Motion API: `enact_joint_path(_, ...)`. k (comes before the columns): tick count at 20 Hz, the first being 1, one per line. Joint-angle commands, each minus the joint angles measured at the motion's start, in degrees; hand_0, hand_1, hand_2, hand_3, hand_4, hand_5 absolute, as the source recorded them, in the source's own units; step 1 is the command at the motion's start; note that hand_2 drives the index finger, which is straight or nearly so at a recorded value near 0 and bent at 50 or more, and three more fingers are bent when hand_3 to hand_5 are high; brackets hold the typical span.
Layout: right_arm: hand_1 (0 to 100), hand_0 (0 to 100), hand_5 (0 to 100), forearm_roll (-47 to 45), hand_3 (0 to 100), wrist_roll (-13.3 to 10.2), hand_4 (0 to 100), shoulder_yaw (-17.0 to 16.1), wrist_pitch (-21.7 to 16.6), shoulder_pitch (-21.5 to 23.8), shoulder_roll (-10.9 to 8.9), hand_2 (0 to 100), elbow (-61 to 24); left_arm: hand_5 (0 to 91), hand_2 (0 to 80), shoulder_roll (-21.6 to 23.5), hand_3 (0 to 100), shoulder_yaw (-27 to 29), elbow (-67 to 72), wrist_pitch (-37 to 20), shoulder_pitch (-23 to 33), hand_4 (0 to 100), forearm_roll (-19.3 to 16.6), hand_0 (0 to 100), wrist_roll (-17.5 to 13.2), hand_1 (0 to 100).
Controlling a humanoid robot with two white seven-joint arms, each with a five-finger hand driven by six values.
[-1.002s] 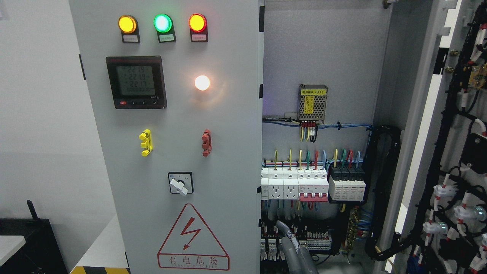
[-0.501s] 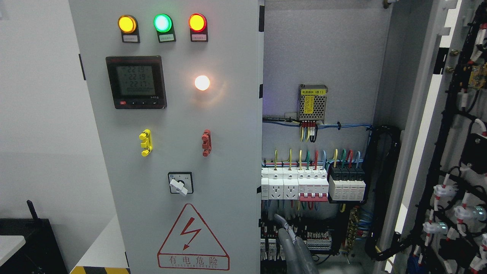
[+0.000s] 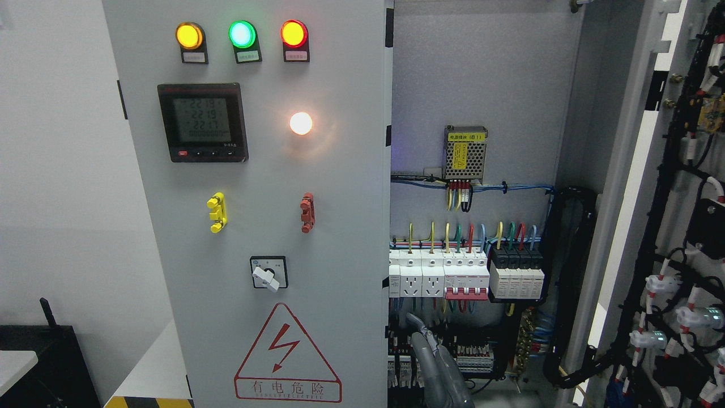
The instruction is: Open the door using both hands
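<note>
The grey cabinet's left door (image 3: 340,170) stands across the left half of the head view, carrying three indicator lamps, a meter and a rotary switch. Its right edge (image 3: 387,226) borders the exposed cabinet interior. The right door (image 3: 668,238) is swung wide open at the far right, its wired inner face showing. My right hand (image 3: 423,330) rises from the bottom edge just right of the left door's edge, in front of the lower terminal rows. Its grey fingers (image 3: 431,345) point upward, extended, holding nothing. The left arm is out of view.
Inside the cabinet are white sockets and breakers (image 3: 439,275), black modules (image 3: 516,275), a small power supply (image 3: 465,152) and a black cable bundle (image 3: 572,283). A black box (image 3: 51,362) and a white surface (image 3: 153,368) sit at the lower left.
My right hand has drifted slightly left along the left door's edge. The doors have not moved.
</note>
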Motion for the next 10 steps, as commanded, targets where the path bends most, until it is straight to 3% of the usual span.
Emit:
enact_joint_path(1, 0, 38, 0, -1.3, 0, 1.3, 0, 0.1, 0.0, -1.3, -0.03, 0, 2.8, 0.0, 0.0, 0.0, 0, 0.0, 0.0, 0.0, 0.0, 0, 0.0, 0, 0.0, 0)
enact_joint_path(3, 0, 38, 0, -1.3, 0, 2.6, 0, 0.1, 0.0, -1.5, -0.11, 0, 2.8, 0.0, 0.0, 0.0, 0, 0.0, 0.0, 0.0, 0.0, 0, 0.0, 0, 0.0, 0)
enact_joint_path(10, 0, 38, 0, -1.3, 0, 2.7, 0, -0.1, 0.0, -3.0, -0.03, 0, 3.9, 0.0, 0.0, 0.0, 0, 0.0, 0.0, 0.0, 0.0, 0, 0.0, 0, 0.0, 0)
